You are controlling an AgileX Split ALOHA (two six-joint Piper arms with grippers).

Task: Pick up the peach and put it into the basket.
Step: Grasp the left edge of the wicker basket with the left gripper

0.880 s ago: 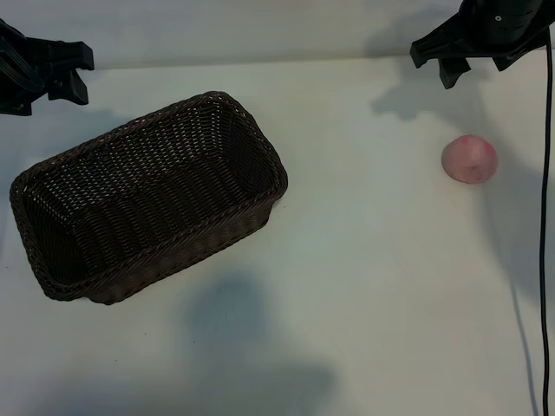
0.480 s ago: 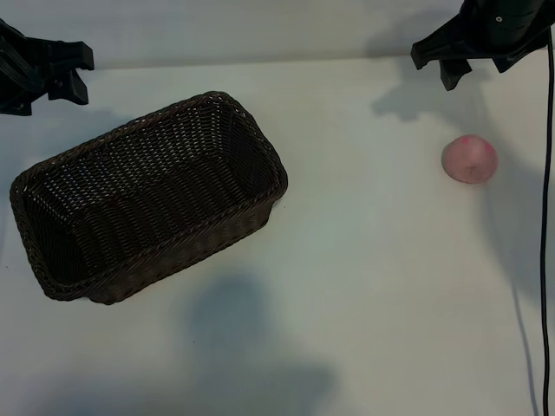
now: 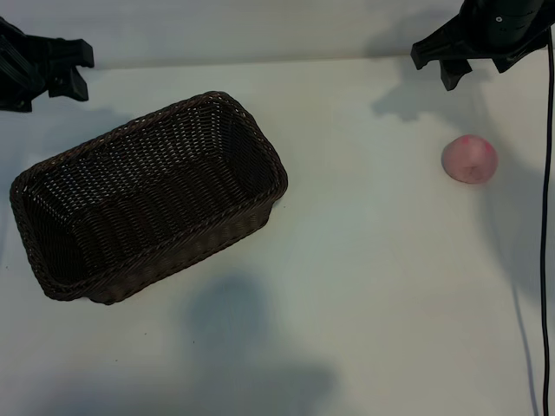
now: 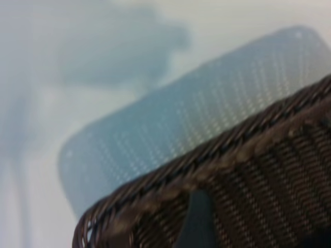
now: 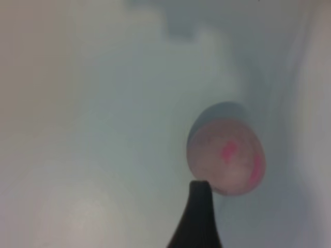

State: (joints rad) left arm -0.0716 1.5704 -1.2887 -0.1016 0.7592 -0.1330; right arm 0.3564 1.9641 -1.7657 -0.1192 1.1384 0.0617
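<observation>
The peach [image 3: 469, 159], small and pale pink with a red blush, lies on the white table at the right. It shows again in the right wrist view as the peach [image 5: 227, 157], just beyond one dark fingertip [image 5: 199, 206]. My right gripper [image 3: 447, 69] hangs above the table's far right edge, behind the peach, open and holding nothing. The dark brown wicker basket [image 3: 260, 147] stands at an angle at centre left and has nothing inside. My left gripper [image 3: 82, 74] hovers at the far left behind the basket, open. Its wrist view looks onto the braided basket rim [image 4: 232, 150].
A black cable [image 3: 546, 217] hangs down along the right edge. Bare white tabletop [image 3: 373, 260] lies between the basket and the peach and across the front.
</observation>
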